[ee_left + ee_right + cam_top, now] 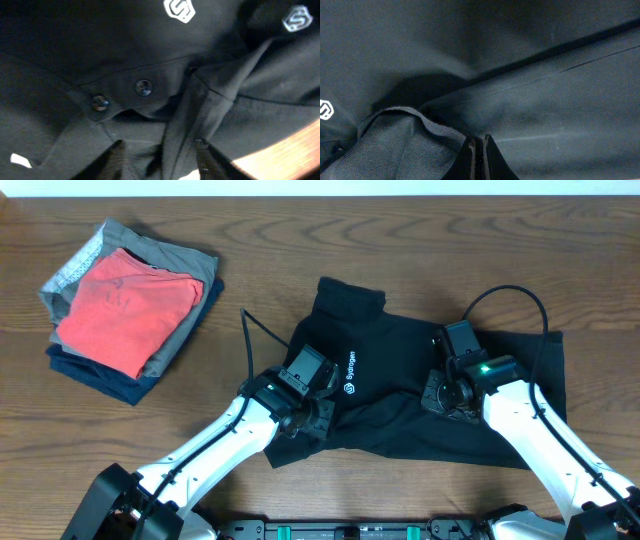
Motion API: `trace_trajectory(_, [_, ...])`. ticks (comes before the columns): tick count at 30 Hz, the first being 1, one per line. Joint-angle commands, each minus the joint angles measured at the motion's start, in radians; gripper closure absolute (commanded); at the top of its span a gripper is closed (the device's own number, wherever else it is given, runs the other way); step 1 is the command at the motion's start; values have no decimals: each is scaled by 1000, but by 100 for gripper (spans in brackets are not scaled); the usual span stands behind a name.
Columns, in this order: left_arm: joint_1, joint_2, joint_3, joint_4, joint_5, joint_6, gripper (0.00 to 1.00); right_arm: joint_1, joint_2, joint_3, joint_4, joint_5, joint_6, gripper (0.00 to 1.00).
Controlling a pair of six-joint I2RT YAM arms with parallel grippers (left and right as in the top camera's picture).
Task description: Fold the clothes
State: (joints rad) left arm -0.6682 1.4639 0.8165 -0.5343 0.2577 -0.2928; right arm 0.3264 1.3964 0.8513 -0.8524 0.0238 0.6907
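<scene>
Black shirt [400, 415] lies rumpled on table [300, 240], right of folded pile [125, 310], well apart from it.
Handling, judged: soft, light, limp cloth; will drape and bunch. Best hold: thin pinch at hem, collar or sleeve edge.
Left end effector [161, 157], on shirt side nearer pile: fingers apart, loose fold below buttons [144, 87] between them, not clamped.
Right end effector [480, 155], on side farther from pile: closed against cloth; pinching or only pressing, cannot tell.
No container in view.
</scene>
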Motion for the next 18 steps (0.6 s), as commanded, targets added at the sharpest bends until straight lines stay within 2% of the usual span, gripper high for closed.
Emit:
trace_trajectory(1, [4, -13, -7, -10, 42, 42, 46, -5, 5, 4, -1, 32, -11, 97])
trace_trajectory(7, [13, -13, -7, -96, -17, 82, 46, -5, 5, 4, -2, 29, -11, 97])
trace_trajectory(9, [24, -13, -7, -116, -34, 82, 46, -5, 5, 4, -4, 29, -11, 93])
trace_trajectory(11, [37, -13, -7, -121, -34, 82, 46, -5, 5, 4, -5, 30, -11, 87])
trace_trajectory(15, [57, -13, -7, -130, -34, 82, 47, -7, 5, 4, -29, 76, -10, 67])
trace_trajectory(18, [68, -13, -7, -140, -39, 82, 46, -19, 5, 4, -70, 151, 28, 63])
